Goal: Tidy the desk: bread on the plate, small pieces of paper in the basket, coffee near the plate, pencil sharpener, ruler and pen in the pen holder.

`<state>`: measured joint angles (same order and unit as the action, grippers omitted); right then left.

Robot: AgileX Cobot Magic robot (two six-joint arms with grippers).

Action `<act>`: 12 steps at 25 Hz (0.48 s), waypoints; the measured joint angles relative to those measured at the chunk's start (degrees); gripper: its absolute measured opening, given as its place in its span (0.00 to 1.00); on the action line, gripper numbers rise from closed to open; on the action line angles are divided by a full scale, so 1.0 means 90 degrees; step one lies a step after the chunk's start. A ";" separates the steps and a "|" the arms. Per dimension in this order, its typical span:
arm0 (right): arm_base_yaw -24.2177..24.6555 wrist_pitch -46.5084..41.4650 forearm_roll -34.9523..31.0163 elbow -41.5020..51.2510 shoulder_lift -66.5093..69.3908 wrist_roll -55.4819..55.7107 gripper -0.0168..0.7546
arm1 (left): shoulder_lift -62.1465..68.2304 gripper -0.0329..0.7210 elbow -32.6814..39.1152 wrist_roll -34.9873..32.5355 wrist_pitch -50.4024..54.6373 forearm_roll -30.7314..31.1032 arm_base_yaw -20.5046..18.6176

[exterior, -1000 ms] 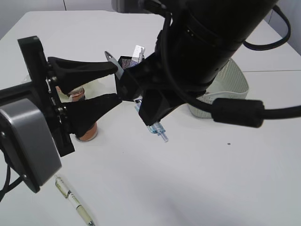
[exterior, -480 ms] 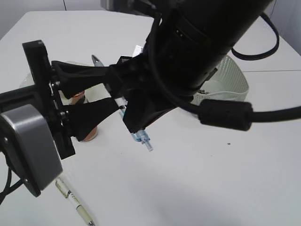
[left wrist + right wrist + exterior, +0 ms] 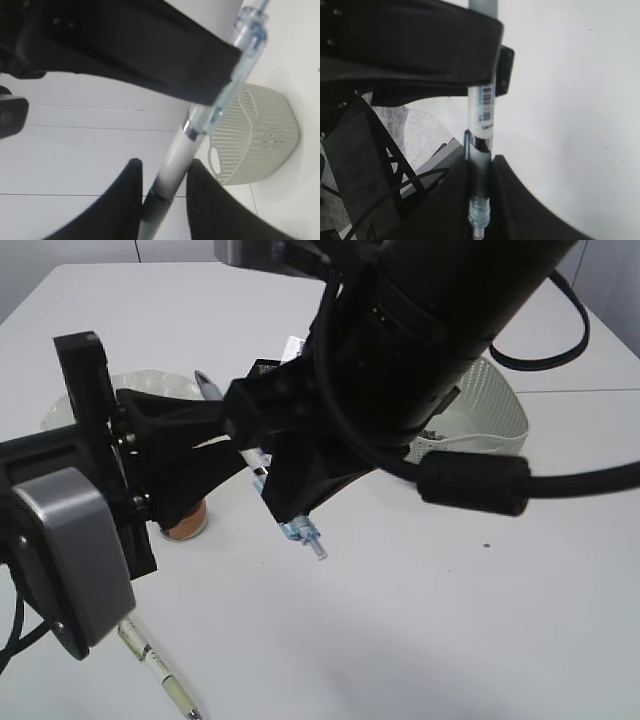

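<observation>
A: What has each gripper got?

B: Only the right one holds a pen (image 3: 481, 120). The right gripper (image 3: 479, 175) is clamped on its clear lower barrel at the bottom centre of the right wrist view. The left gripper (image 3: 164, 181) is closing around its white end, low in the left wrist view.

A: So which step?

B: I'd judge a hand-over, for the pen holder (image 3: 268, 369) at upper centre of the exterior view.

A: Next?

B: The left gripper should close on the pen, then the right let go. The basket (image 3: 492, 408) stands at the right; another pen (image 3: 158, 670) lies at lower left.
</observation>
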<state>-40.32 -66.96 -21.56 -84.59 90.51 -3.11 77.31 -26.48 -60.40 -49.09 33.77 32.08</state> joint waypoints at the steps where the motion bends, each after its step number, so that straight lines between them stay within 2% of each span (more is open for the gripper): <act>1: 0.0000 0.0000 0.0000 0.0000 0.0000 0.0000 0.12 | 0.0000 0.30 0.0000 -0.0016 0.0060 0.0011 0.0000; 6: 0.0003 0.0000 0.0000 0.0000 0.0000 0.0000 0.12 | 0.0053 0.17 0.0000 -0.0096 0.0371 0.0051 0.0000; 12: 0.0014 0.0000 0.0000 0.0000 0.0000 0.0000 0.12 | 0.0053 0.14 0.0011 -0.0096 0.0426 0.0061 0.0000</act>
<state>-40.20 -66.96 -21.56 -84.59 90.51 -3.11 77.78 -26.38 -61.26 -45.26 34.32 32.08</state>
